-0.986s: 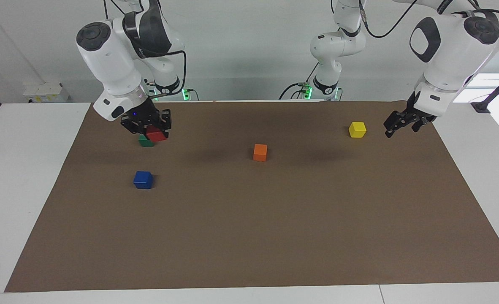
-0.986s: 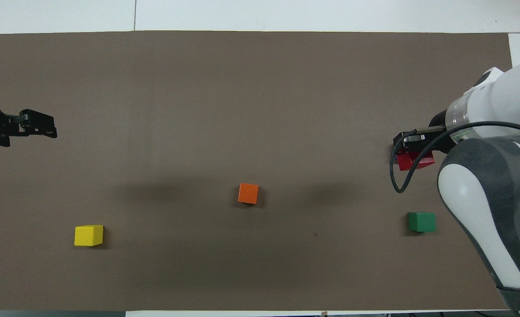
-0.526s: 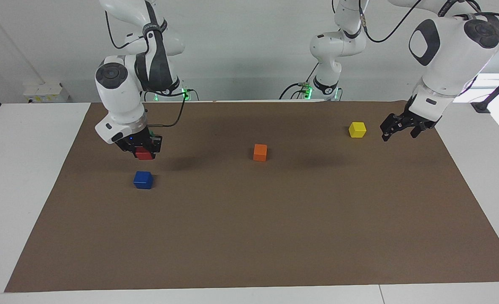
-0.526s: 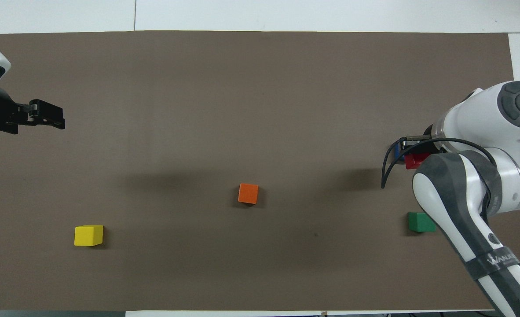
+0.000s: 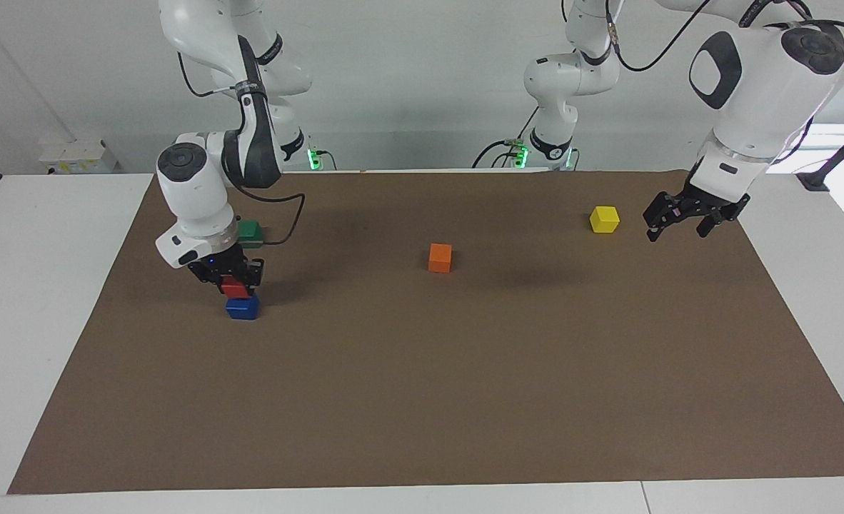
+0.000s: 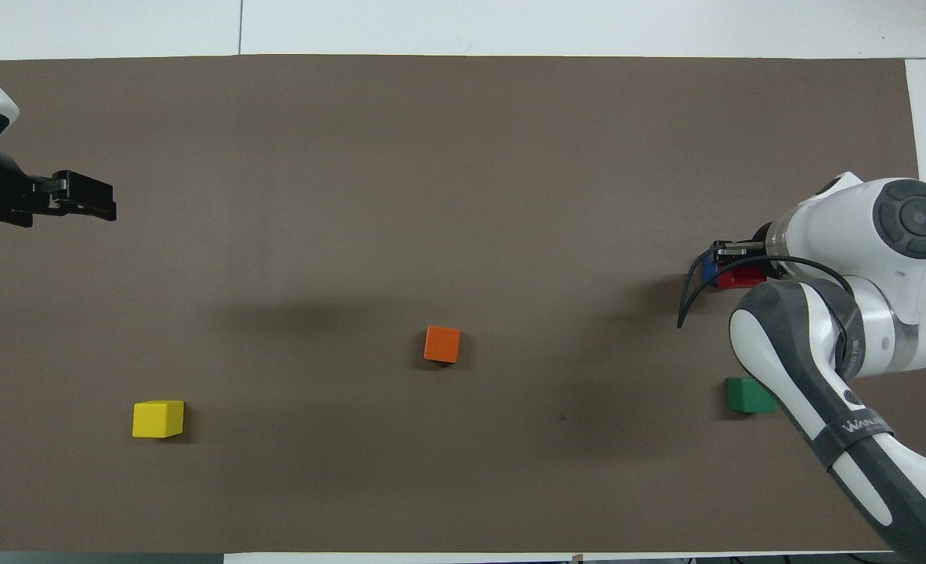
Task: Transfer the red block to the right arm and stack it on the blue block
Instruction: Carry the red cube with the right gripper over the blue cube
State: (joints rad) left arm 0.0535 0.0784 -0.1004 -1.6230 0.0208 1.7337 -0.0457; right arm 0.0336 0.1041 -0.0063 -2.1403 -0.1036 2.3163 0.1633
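Two hands are recorded. The right hand (image 5: 230, 277) is closed on the red block (image 5: 235, 287), which is held directly over the blue block (image 5: 242, 308), seemingly touching its top, toward the right arm's end of the worktop (image 5: 465, 400). The left hand (image 5: 686, 214), fingers spread and empty, waits high above the worktop, well away from the yellow block (image 5: 604, 219). An orange block (image 5: 440, 258) is set mid-worktop; a green block (image 5: 250, 230) lies nearer the robots than the blue one.
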